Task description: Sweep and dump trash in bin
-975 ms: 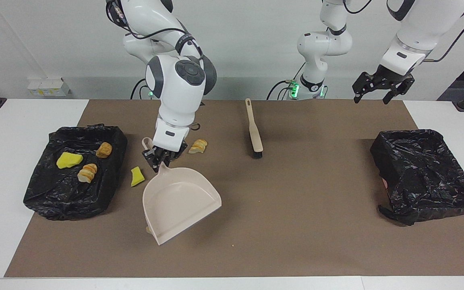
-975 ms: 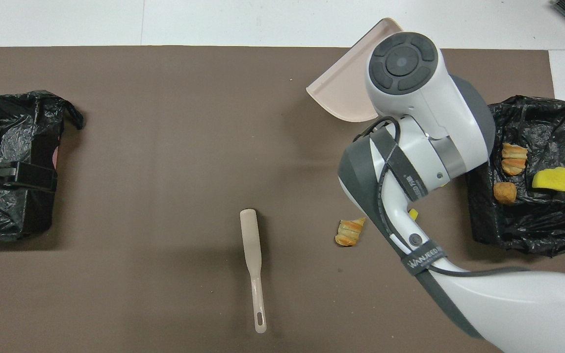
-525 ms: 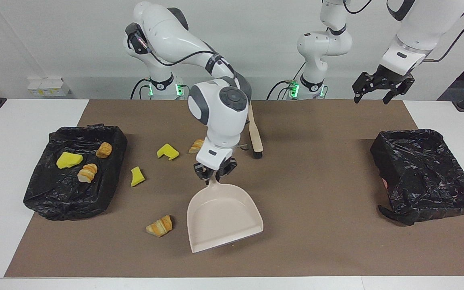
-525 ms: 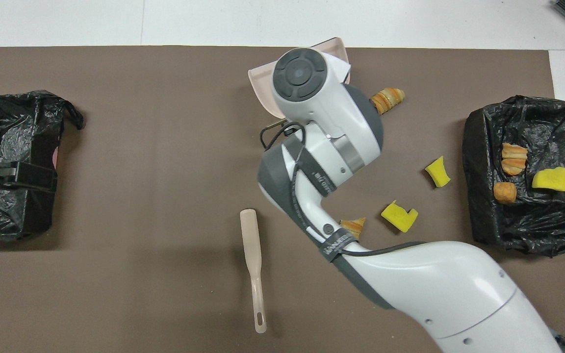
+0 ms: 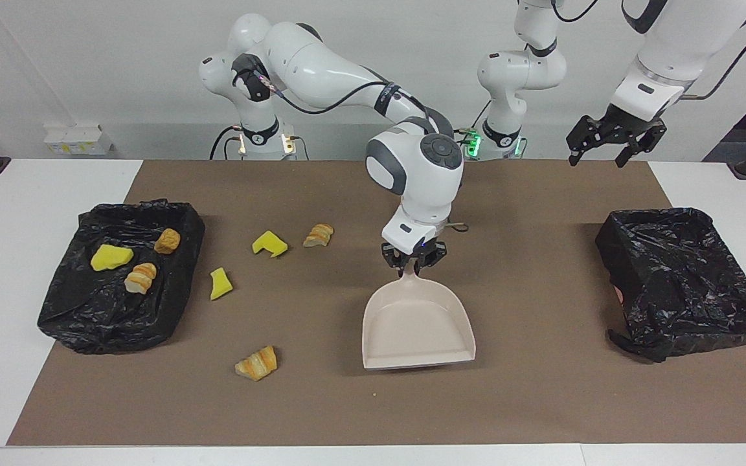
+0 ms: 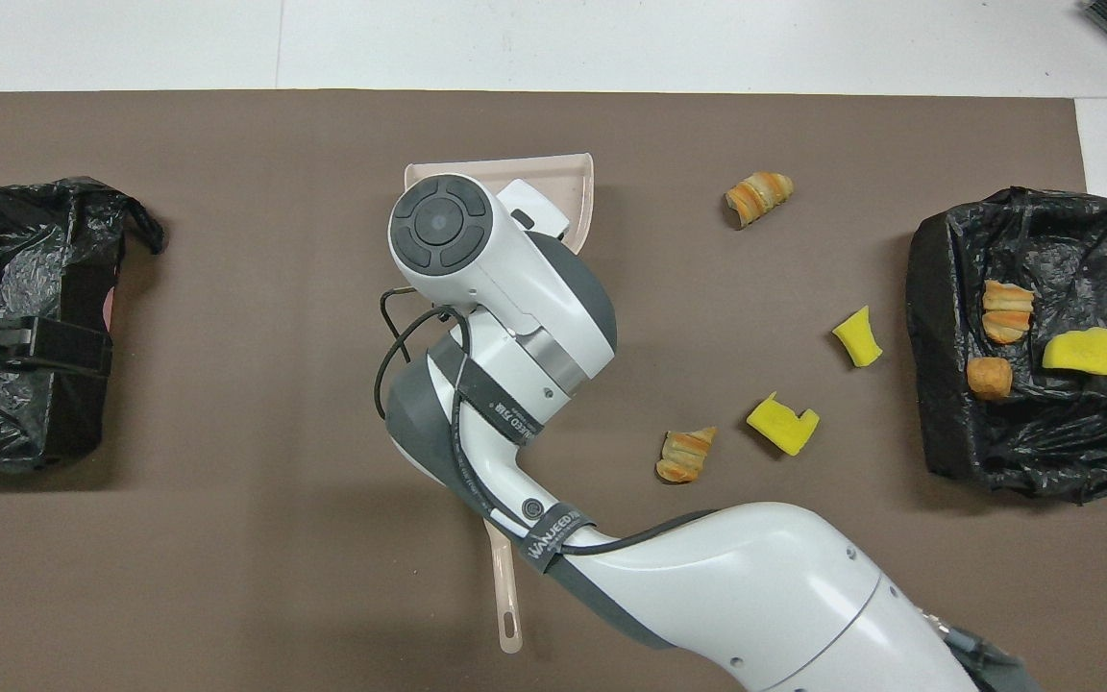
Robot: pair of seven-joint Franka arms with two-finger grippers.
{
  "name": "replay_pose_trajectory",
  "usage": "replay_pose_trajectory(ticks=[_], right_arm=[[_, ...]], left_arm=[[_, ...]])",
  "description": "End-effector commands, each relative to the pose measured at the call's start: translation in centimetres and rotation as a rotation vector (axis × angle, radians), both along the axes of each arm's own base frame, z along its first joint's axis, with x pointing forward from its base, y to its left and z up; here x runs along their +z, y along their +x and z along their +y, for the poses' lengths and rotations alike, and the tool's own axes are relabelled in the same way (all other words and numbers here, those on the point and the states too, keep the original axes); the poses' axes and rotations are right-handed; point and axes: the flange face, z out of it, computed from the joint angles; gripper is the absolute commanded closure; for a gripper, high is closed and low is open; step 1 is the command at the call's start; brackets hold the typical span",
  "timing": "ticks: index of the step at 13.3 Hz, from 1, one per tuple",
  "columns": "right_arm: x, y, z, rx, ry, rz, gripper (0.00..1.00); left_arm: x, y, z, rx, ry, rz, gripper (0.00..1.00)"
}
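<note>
the right gripper [image 5: 414,266] is clamped on the dustpan [image 5: 417,323] handle mid-table; set it flat, mouth toward the loose trash [image 5: 256,363] at three o'clock. the left gripper [image 5: 614,146] waits, jaws apart.

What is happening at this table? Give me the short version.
The right hand is shut on the handle of the beige dustpan, which is empty, over the middle of the mat. Three trash pieces lie in the black bin at the right arm's end; four more lie loose on the mat, among them a bread piece and a yellow sponge chunk. The left hand waits open, raised.
</note>
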Motion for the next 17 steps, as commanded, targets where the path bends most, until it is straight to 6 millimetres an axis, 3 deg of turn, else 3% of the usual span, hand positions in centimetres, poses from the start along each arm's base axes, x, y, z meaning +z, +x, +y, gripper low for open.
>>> replay_pose_trajectory(ticks=[1, 8, 9, 10, 13, 14, 16, 17], right_arm=[[-1.6, -0.1, 1.3, -0.048, 0.031, 0.02, 1.0], [-4.7, -0.3, 1.5, -0.125, 0.125, 0.121, 1.0], [-4.9, 0.1, 0.6, -0.124, 0.113, 0.128, 0.89], [-5.0, 0.3, 0.3, -0.108, 0.108, 0.13, 0.85], [-3.7, 0.2, 0.0, -0.055, 0.047, 0.078, 0.51], [-2.5, 0.4, -0.3, -0.062, 0.058, 0.071, 0.41], [1.6, -0.1, -0.7, -0.08, 0.09, 0.048, 0.32], [2.5, -0.1, -1.5, -0.1, 0.092, 0.066, 0.23]], left_arm=[[0.5, -0.2, 0.4, 0.0, 0.017, -0.003, 0.0], [0.5, -0.2, 0.4, 0.0, 0.017, -0.004, 0.0], [0.5, -0.2, 0.4, 0.0, 0.017, -0.004, 0.0], [0.5, -0.2, 0.4, 0.0, 0.017, -0.004, 0.0], [0.5, -0.2, 0.4, 0.0, 0.017, -0.003, 0.0], [0.5, -0.2, 0.4, 0.0, 0.017, -0.004, 0.0], [0.5, -0.2, 0.4, 0.0, 0.017, -0.004, 0.0], [0.5, -0.2, 0.4, 0.0, 0.017, -0.003, 0.0]])
